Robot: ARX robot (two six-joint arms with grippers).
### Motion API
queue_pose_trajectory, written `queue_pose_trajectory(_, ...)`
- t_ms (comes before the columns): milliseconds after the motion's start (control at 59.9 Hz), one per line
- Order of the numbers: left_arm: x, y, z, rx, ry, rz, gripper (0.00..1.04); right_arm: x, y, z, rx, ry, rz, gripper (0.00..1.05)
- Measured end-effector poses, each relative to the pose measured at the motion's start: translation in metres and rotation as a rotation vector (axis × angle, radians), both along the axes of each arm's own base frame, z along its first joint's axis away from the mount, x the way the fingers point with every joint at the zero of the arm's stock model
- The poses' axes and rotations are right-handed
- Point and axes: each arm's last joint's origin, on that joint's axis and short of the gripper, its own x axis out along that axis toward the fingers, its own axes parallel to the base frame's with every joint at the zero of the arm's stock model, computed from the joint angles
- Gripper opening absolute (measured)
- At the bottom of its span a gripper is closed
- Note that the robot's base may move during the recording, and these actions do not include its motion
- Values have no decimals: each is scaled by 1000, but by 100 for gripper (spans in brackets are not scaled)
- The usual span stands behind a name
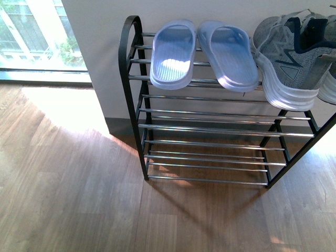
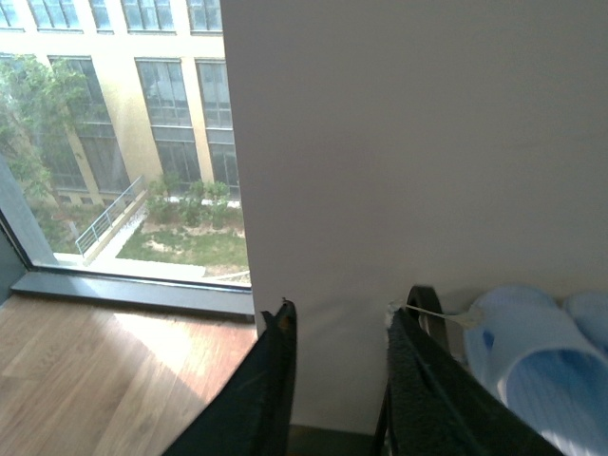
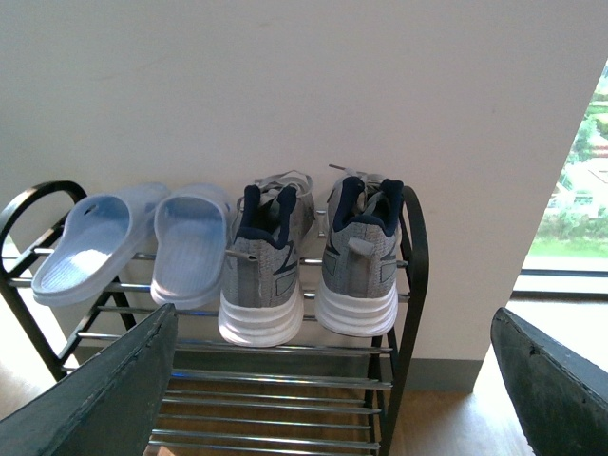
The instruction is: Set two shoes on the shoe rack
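Note:
The black-framed shoe rack (image 1: 132, 84) with silver rods stands against the white wall. On its top shelf lie two pale blue slide sandals (image 1: 173, 52) (image 1: 229, 53) and, to their right, two grey knit sneakers (image 1: 289, 58) with white soles. The right wrist view shows all of them side by side: sandals (image 3: 90, 245) (image 3: 190, 242), sneakers (image 3: 266, 261) (image 3: 359, 256). My right gripper (image 3: 332, 380) is open and empty, back from the rack. My left gripper (image 2: 337, 328) is open and empty, near the rack's left end by one sandal (image 2: 532, 361). Neither gripper shows in the front view.
The rack's lower shelves (image 1: 210, 152) hold nothing. Wooden floor (image 1: 68, 194) spreads in front and to the left. A floor-level window (image 1: 37, 37) lies at the left; another window (image 3: 579, 199) is right of the rack.

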Motion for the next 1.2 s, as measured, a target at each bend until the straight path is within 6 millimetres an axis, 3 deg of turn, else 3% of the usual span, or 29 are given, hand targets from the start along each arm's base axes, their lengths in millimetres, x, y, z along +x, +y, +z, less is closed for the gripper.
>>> queue_pose_trajectory(234, -35, 18, -11, 0, -1, -5, 1, 0, 0, 0, 0, 0, 0, 96)
queue_pose_trajectory(767, -93, 44, -32, 1, 9, -2, 1, 0, 0, 0, 0, 0, 1, 96)
queue_pose_trajectory(1201, -114, 44, -26, 1, -12, -2, 1, 0, 0, 0, 0, 0, 1, 96)
